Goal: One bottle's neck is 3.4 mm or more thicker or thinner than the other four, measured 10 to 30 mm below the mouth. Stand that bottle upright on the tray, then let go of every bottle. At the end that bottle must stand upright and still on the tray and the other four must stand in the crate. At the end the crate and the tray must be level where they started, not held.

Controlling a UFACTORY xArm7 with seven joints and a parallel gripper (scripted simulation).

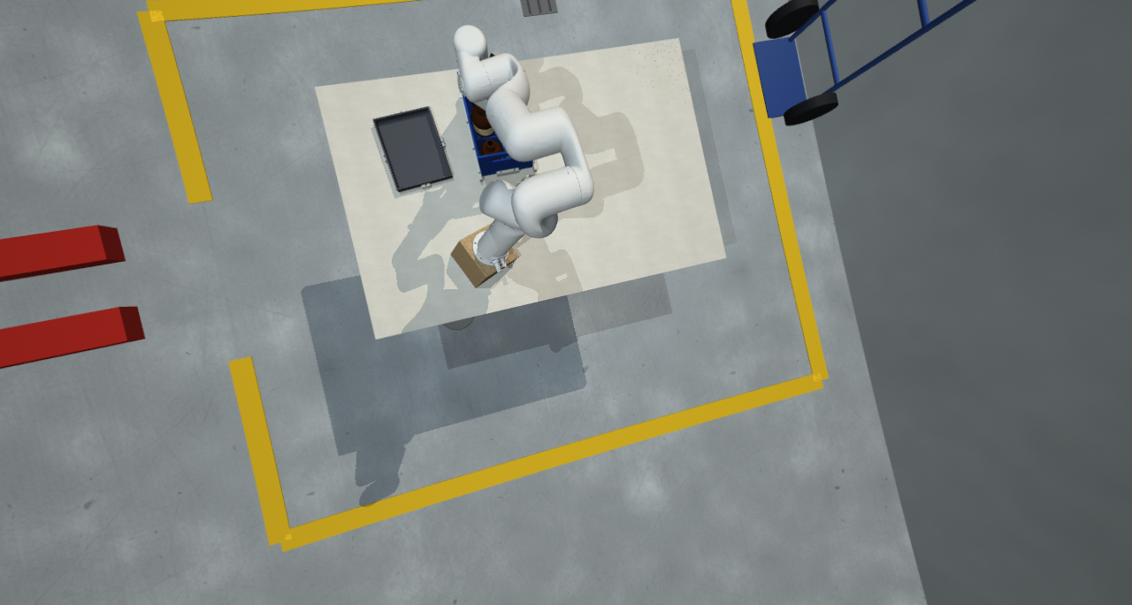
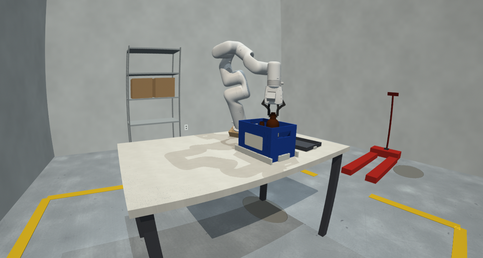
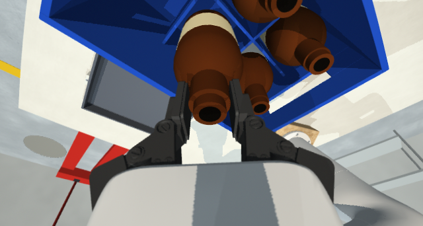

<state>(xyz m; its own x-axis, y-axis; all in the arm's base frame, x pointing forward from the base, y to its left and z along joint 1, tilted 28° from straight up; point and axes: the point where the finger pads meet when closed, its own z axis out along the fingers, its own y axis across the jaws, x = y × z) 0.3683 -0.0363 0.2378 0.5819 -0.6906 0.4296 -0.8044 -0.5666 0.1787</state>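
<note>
- The pincer (image 2: pixel 273 114) (image 3: pixel 209 93) stands partly open, its dark fingers gripping a brown bottle by the neck, one on each side, just below the mouth.
- That gripped bottle (image 2: pixel 273 122) (image 3: pixel 207 59) hangs upright, its shoulder above the crate rim in the exterior view and a cream label round its body – its lower end is out of sight inside the crate.
- Beside it in the wrist view are three more brown bottles: a small-looking one (image 3: pixel 257 75) close to the right-hand finger in the picture, another (image 3: pixel 294 37) beyond that, and one (image 3: pixel 254 4) cut off by the picture's top edge. Whose neck is the odd one, I cannot tell.
- The blue crate (image 1: pixel 505 164) (image 2: pixel 283 146) (image 3: pixel 82 31), split by thin dividers, sits level on the counter (image 1: pixel 633 205) (image 2: pixel 151 175) (image 3: pixel 39 90), pale blocks along its foot.
- The dark tray (image 1: pixel 412 149) (image 2: pixel 308 144) (image 3: pixel 129 92) lies flat near the crate, apart from it – no bottle stands on it.
</note>
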